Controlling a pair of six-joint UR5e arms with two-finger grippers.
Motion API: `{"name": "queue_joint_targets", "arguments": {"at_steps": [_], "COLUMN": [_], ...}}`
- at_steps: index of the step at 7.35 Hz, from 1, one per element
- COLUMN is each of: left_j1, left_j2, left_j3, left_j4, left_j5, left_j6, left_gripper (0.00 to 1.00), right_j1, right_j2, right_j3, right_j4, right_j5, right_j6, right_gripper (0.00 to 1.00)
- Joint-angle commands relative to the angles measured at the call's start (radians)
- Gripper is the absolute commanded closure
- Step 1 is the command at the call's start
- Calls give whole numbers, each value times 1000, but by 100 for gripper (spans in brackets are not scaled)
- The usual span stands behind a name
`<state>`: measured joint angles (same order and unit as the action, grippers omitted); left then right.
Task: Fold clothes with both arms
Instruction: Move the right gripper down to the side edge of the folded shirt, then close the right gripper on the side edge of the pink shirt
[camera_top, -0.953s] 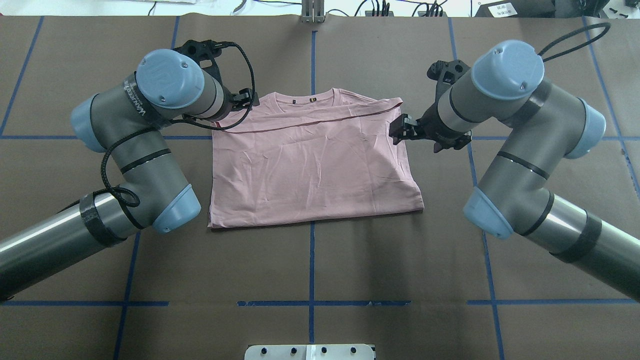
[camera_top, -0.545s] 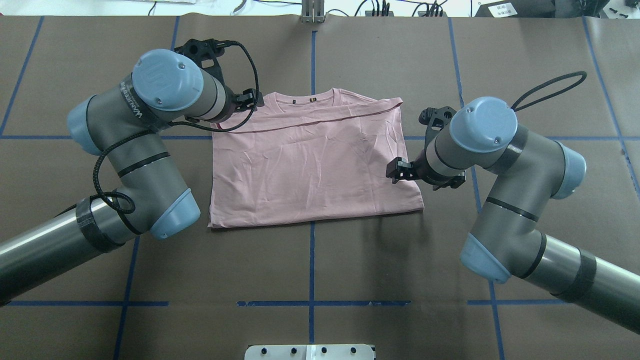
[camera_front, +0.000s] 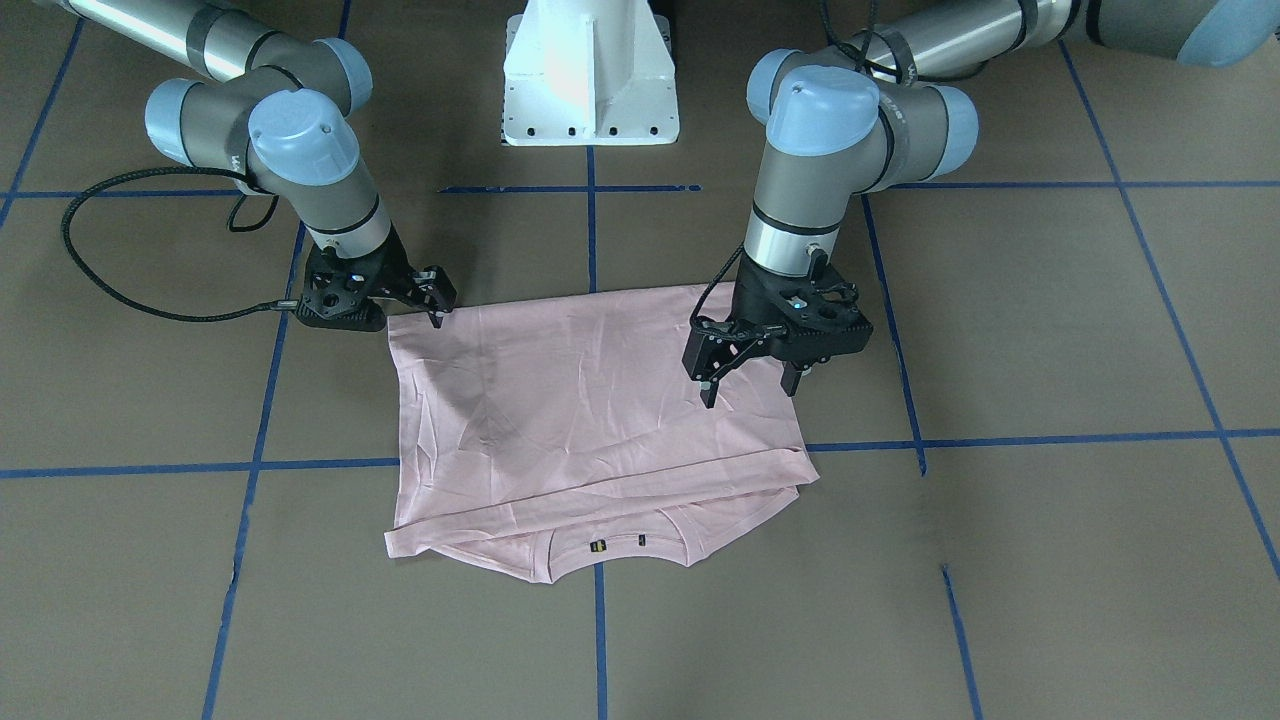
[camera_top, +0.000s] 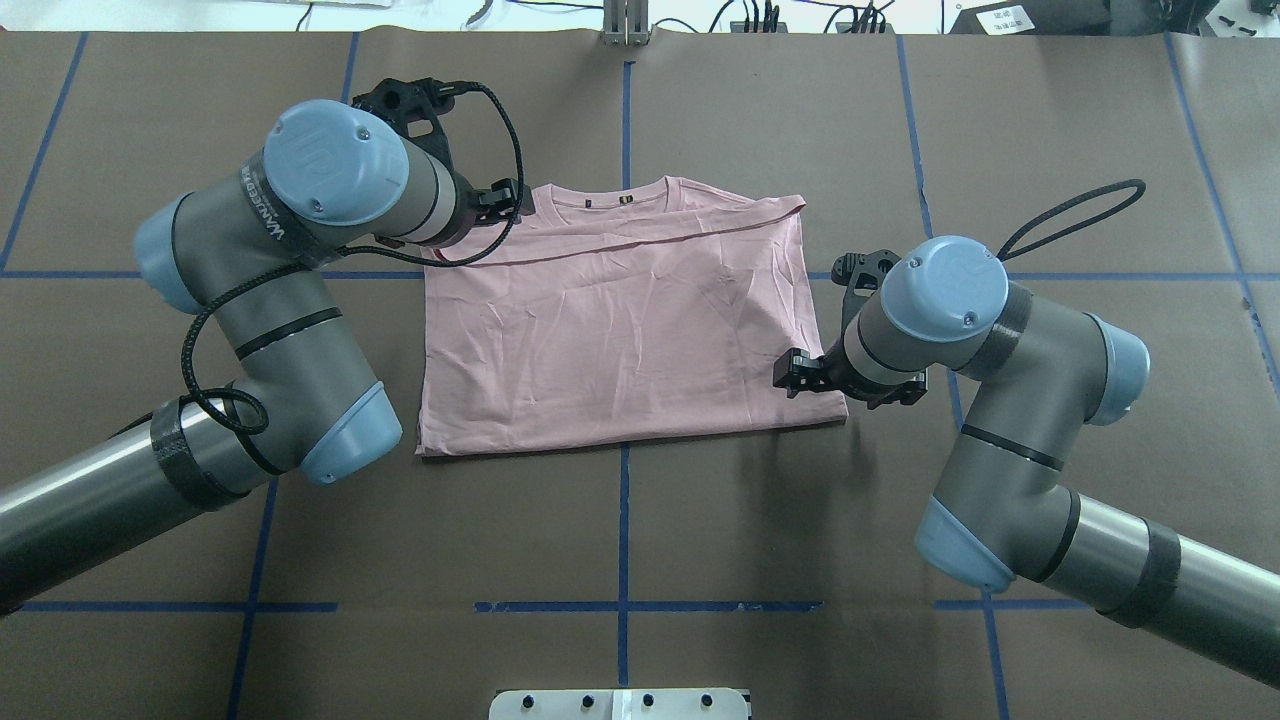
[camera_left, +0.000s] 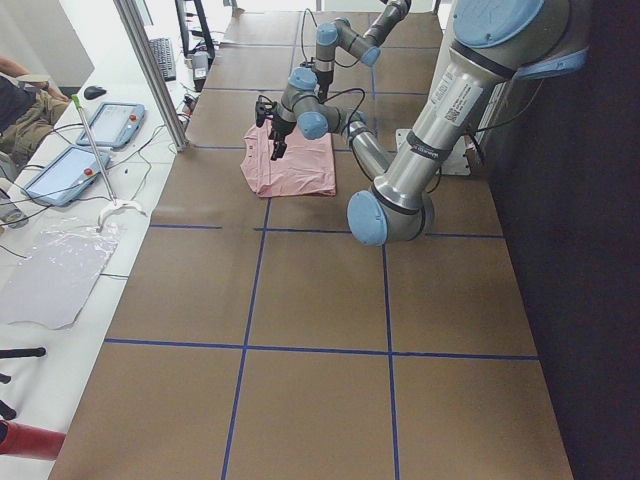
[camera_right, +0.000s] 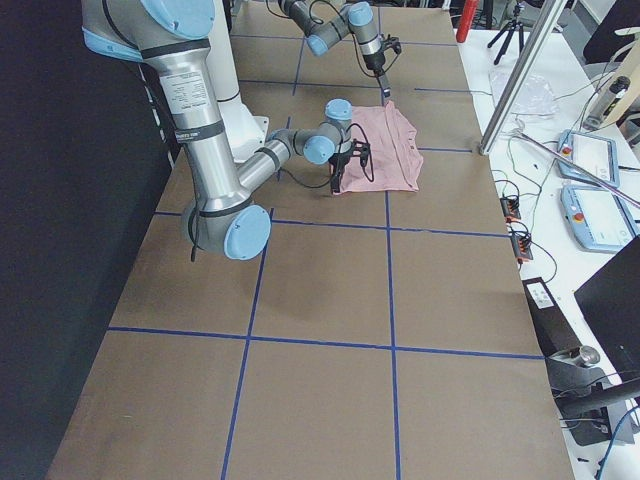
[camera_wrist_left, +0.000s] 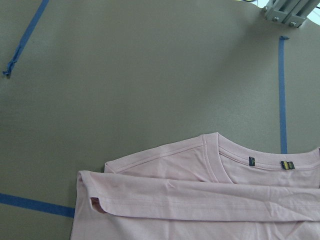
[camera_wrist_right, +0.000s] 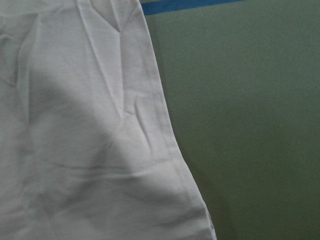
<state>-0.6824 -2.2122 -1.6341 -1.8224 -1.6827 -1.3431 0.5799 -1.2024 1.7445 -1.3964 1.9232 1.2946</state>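
The pale pink T-shirt (camera_top: 620, 320) lies flat on the brown table with its sleeves folded in and its collar (camera_top: 610, 195) at the far edge. Its plain side is up and the Snoopy print is hidden. My left gripper (camera_top: 515, 200) is open and empty, hovering above the shirt's far left corner beside the collar; it also shows in the front-facing view (camera_front: 748, 388). My right gripper (camera_top: 790, 372) is open and empty, low at the shirt's near right corner, and shows in the front-facing view (camera_front: 438, 300). The left wrist view shows the shirt's collar (camera_wrist_left: 220, 150), the right wrist view its right edge (camera_wrist_right: 160, 125).
The white pedestal base (camera_front: 590, 80) stands at the robot's side of the table. Blue tape lines (camera_top: 625, 520) cross the brown cover. A metal post (camera_top: 625, 25) stands at the far edge. The operators' bench holds tablets (camera_left: 100, 130) and cables.
My right arm has moved toward the robot along the shirt's right edge, from about its middle to the near right corner. My left arm has barely shifted. The shirt has not moved.
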Motion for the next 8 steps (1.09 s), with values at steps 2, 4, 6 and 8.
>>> {"name": "queue_joint_targets", "arguments": {"at_steps": [2, 4, 6, 8], "left_j1": [1, 1, 1, 1], "left_j2": [2, 2, 2, 3], "left_j3": [0, 0, 0, 0], "left_j4": [0, -2, -2, -3], "left_j5": [1, 1, 1, 3], "left_j6": [1, 1, 1, 2], "left_gripper": [0, 0, 0, 0], "right_j1": [-6, -5, -5, -6], "right_j2": [4, 6, 4, 1], "right_j3": [-26, -26, -26, -26], "right_j4": [0, 0, 0, 2], "right_j5": [2, 5, 8, 11], "right_j6": [0, 0, -1, -11], "right_gripper": [3, 17, 67, 100]}}
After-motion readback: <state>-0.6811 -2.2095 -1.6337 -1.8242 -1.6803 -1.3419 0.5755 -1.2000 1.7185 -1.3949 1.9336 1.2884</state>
